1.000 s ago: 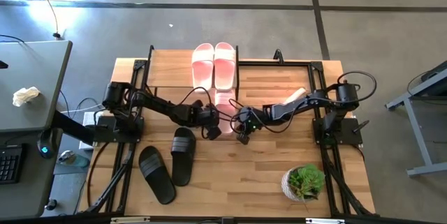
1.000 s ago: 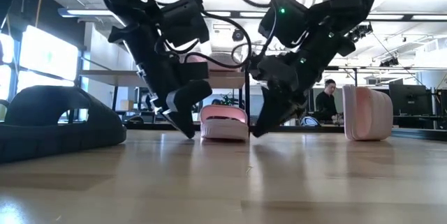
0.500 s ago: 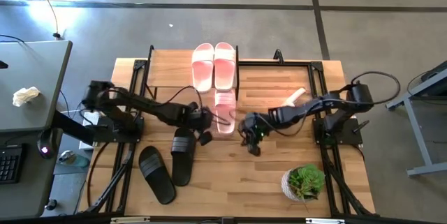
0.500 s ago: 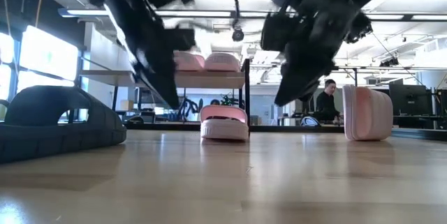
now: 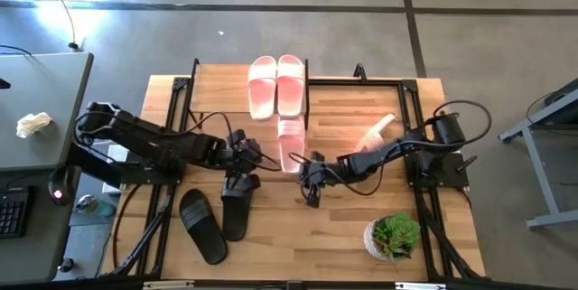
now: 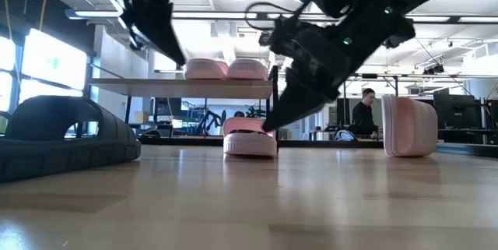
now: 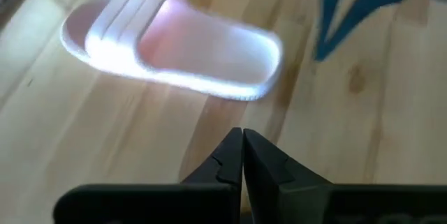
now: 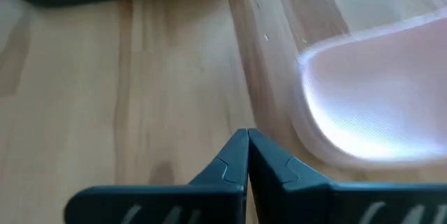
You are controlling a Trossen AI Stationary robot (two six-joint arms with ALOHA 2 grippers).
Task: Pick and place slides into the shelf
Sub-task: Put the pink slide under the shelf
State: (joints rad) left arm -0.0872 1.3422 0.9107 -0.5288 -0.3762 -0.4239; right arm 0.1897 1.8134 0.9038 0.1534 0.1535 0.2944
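Both arms have shifted since the earlier frames: the left hand (image 5: 242,148) has drawn back toward the two black foam slides (image 5: 217,213), and the right hand (image 5: 310,182) has come back in beside the pale pink foam slide (image 5: 290,145) lying on the wooden counter (image 5: 298,236) just in front of the shelf. Both hands are clenched and hold nothing.

Two pale pink slides (image 5: 276,84) already sit on the light top board of the small black-legged shelf (image 5: 221,87); a fourth pink slide (image 5: 377,131) stands on its edge near the right arm.

My judgement on the risk — with fingers closed, either hand can only push the pink slide, so it may slide under the shelf or turn. The two arms also work near each other, so a collision is possible.
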